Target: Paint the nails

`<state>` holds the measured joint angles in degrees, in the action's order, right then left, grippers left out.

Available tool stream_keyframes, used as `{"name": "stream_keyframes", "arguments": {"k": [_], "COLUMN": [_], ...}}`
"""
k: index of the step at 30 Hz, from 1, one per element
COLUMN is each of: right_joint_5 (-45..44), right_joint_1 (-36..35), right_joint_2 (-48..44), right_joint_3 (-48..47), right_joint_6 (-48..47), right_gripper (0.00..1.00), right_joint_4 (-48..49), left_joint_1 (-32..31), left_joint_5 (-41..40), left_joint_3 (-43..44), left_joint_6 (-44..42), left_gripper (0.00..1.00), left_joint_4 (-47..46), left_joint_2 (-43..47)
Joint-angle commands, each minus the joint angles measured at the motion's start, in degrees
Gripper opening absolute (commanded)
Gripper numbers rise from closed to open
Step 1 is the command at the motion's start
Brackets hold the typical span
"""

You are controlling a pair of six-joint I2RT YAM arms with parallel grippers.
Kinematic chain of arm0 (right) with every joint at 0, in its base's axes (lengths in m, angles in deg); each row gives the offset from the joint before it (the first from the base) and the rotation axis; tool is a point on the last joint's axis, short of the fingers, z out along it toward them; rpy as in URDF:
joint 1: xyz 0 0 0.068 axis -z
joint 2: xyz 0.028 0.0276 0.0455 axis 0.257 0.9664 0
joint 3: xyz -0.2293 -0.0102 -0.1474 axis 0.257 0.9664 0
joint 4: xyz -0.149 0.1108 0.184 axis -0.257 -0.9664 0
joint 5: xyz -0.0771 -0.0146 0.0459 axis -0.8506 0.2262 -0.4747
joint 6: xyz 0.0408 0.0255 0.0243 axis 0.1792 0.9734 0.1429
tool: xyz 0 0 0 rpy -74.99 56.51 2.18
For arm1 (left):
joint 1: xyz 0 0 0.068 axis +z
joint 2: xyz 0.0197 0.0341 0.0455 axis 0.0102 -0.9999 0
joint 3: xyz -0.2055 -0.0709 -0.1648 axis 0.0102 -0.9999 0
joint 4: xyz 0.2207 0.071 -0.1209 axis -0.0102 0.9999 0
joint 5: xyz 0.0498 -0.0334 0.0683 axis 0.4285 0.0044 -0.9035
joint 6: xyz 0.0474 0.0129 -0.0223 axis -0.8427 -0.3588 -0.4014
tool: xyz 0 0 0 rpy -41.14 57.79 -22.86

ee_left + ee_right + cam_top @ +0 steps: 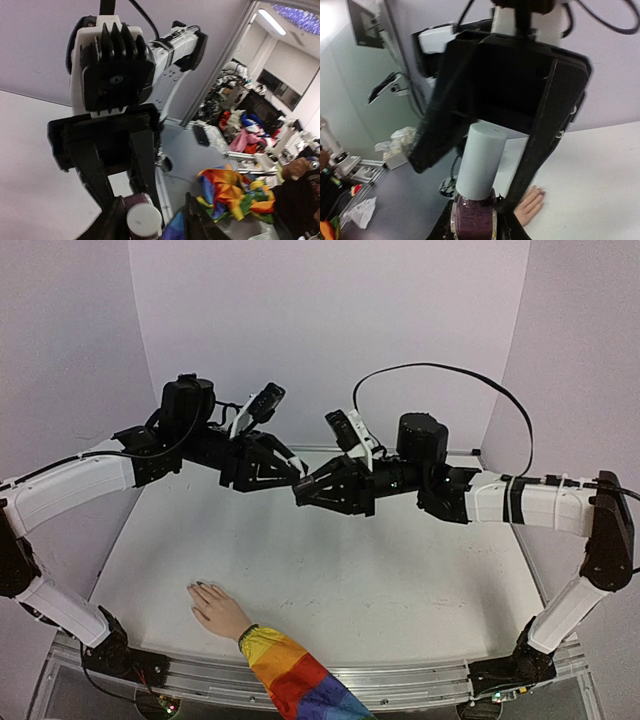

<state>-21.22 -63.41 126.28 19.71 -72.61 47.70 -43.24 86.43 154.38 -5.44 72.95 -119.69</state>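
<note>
- Closest to the right wrist camera is a small bottle [474,217] of dark purple polish, upright, with a tall pale cap [481,160].
- Right claw [475,227] is closed tight on the glass body of the bottle, one finger on each side.
- Left claw [152,205] meets it head-on. Its fingers stand on either side of the cap, parted wider than the cap, with a gap showing, so it has hold of nothing.
- Both claws hang in mid-air above the far middle of the white tabletop [400,570], tip to tip.
- Pale hand [218,610] lies flat, palm down, near the front left edge of the tabletop, well apart from the claws, with a rainbow sleeve [290,680] behind it.
- Its nails [198,587] point toward the far side. In the right wrist view, the tips that show look dark; they are too small to tell more.
- From the right wrist, the black body of the left claw fills most of the view, and the hand shows only low down, beside one finger.
- Black cable [450,370] loops high over the right arm.
- Lilac walls [330,320] close in the tabletop.
</note>
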Motion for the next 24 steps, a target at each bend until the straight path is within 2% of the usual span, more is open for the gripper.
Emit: {"name": "stream_keyframes", "arguments": {"k": [1,3,4,6,9,11,14,16,19,24], "right_joint_5": [-19.83,-27.05,-30.39,-36.65,-44.85,-51.83,-61.15,-64.11,-65.55,-65.48], "right_joint_1": [2.18,2.11,2.12,2.15,1.89,1.0,-1.12,-2.54,-4.65,-8.3], "right_joint_2": [-7.1,-7.38,-7.23,-6.76,-5.04,-3.27,-0.41,1.04,3.12,6.22], "right_joint_3": [1.63,1.71,1.39,0.79,-0.8,-2.24,-4.37,-5.32,-6.54,-8.86], "right_joint_6": [-4.38,-6.99,-8.17,-9.53,-10.05,-10.04,-9.9,-9.63,-9.41,-9.65], "right_gripper": [0.0,0.0,0.0,0.0,0.0,0.0,0.0,0.0,0.0,0.0], "right_joint_4": [3.33,-0.98,-2.66,-5.48,-7.97,-9.19,-10.56,-10.7,-10.77,-11.41], "left_joint_1": [4.61,7.46,8.11,8.29,8.25,8.28,8.2,8.13,7.95,6.44], "left_joint_5": [-12.54,-19.05,-22.37,-30.37,-43.72,-47.86,-49.01,-49.02,-46.82,-42.99], "left_joint_3": [-1.63,-4.34,-5.39,-5.78,-5.53,-6.33,-7.71,-8.26,-7.76,-4.09], "left_joint_6": [4.67,7.88,9.42,10.3,15.57,19.75,24.41,26.28,27.04,22.64], "left_gripper": [0.7,0.9,0.96,0.99,0.99,1.0,0.99,0.97,0.9,0.78], "left_joint_4": [2.87,3.1,3.52,7.02,12.74,13.08,10.49,8.54,6.85,6.58], "left_joint_2": [0.35,2.9,4.44,7.1,9.87,11.01,11.59,11.47,10.17,7.62]}}
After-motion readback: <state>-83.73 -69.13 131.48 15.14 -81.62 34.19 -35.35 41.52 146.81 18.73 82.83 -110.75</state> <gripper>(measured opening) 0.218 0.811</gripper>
